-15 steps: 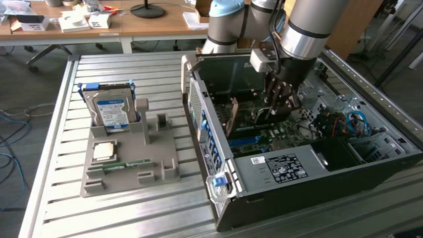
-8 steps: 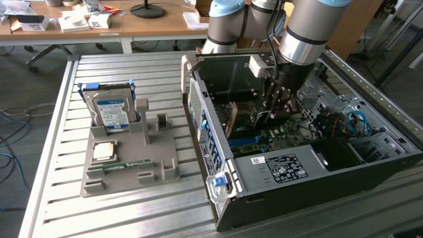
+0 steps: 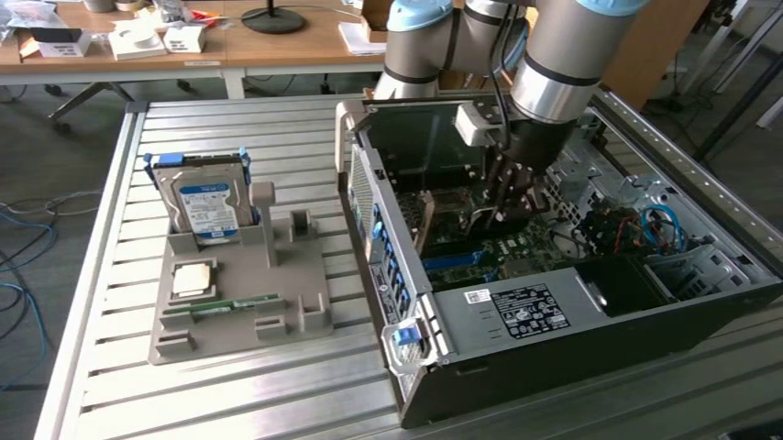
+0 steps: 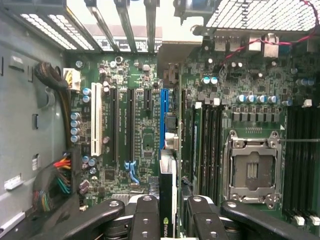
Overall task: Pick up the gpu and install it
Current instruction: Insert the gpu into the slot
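Note:
The gpu appears edge-on as a thin dark card between my fingers, with my gripper shut on it. It hangs just above the motherboard, in line with the long blue slot; I cannot tell whether it touches the slot. In the exterior view my gripper reaches down into the open computer case, and the dark card of the gpu is held upright between its fingers over the board.
A grey holder tray on the slatted table carries a blue-labelled hard drive, a narrow memory stick and a small square chip. Inside the case are the processor socket, cable bundles and blue cables.

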Controlling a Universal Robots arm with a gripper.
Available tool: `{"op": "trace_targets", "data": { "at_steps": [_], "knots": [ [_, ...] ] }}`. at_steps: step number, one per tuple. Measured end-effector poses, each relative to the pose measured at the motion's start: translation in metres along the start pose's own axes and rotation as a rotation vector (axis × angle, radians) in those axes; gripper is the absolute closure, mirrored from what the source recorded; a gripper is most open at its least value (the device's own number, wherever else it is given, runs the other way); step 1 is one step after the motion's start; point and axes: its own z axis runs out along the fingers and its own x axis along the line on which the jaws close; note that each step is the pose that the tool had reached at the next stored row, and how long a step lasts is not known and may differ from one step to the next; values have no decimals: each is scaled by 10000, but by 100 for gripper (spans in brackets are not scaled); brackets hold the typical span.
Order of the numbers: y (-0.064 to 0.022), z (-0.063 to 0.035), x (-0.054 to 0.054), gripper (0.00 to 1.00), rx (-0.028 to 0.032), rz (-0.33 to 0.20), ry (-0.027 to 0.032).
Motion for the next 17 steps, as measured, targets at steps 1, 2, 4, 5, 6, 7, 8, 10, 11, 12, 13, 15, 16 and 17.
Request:
{"op": "trace_targets", "data": {
  "at_steps": [1,2,4,5,6,7,8,10,11,12,13,15,16,17],
  "knots": [
    [14,1,0,74,0,0,0],
    [27,3,0,74,0,0,-1],
    [48,4,0,74,0,0,-1],
    [61,5,0,74,1,-1,-1],
    [74,6,0,74,1,0,0],
    [85,7,0,74,1,0,0],
    [95,10,1,74,1,0,-1],
    [106,29,4,74,1,1,0],
    [108,40,7,74,2,-1,0],
    [111,50,9,74,3,-1,-1],
    [113,56,9,74,3,0,0],
    [116,66,11,74,2,-1,0],
    [118,66,11,74,2,0,2],
    [119,67,11,74,2,0,2]
  ]
}}
